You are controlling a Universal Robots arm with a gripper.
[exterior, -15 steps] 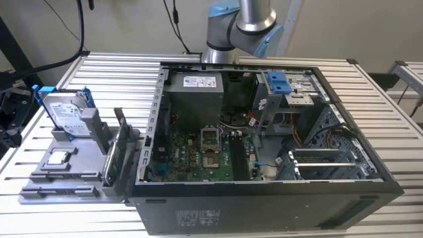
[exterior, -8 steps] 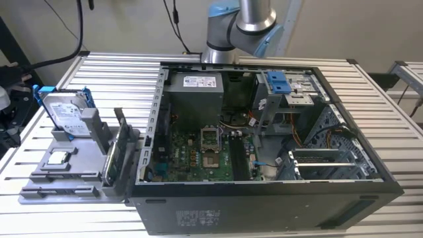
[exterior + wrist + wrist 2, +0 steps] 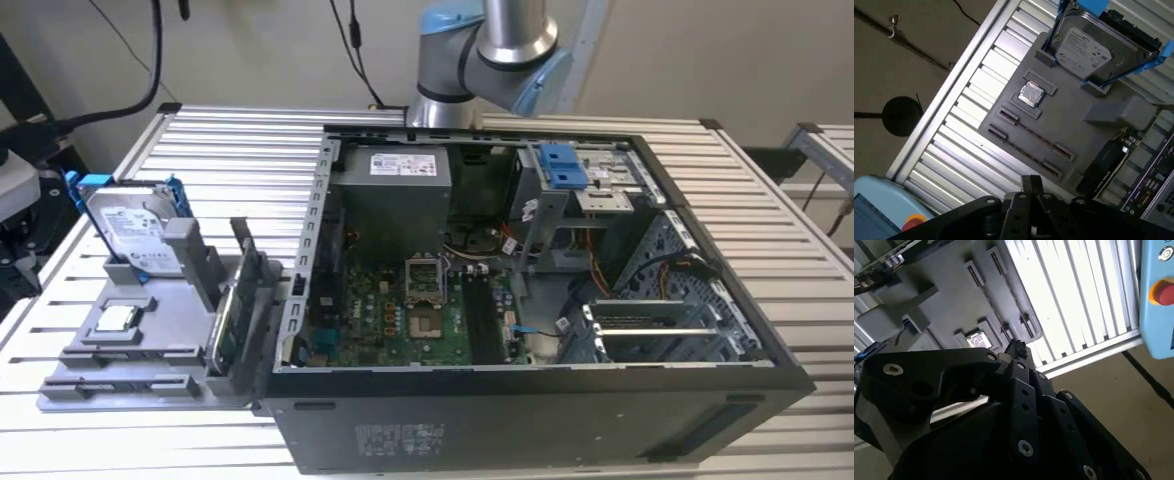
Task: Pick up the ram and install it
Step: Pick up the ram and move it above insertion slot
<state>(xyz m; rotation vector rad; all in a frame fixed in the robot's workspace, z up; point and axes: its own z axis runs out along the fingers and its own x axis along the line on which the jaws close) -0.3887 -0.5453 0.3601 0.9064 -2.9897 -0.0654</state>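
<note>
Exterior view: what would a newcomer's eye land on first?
The open computer case, green motherboard exposed, in the middle of the slatted table. At the exterior view's left, a grey tray holds the silver hard drive upright in its blue frame. The arm rises behind the case.

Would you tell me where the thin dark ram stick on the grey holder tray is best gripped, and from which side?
Probably mid-length on the thin dark ram stick, from straight above, pinching across its flat faces. It seems to stand on edge in the grey holder tray, its ends held in brackets.
</note>
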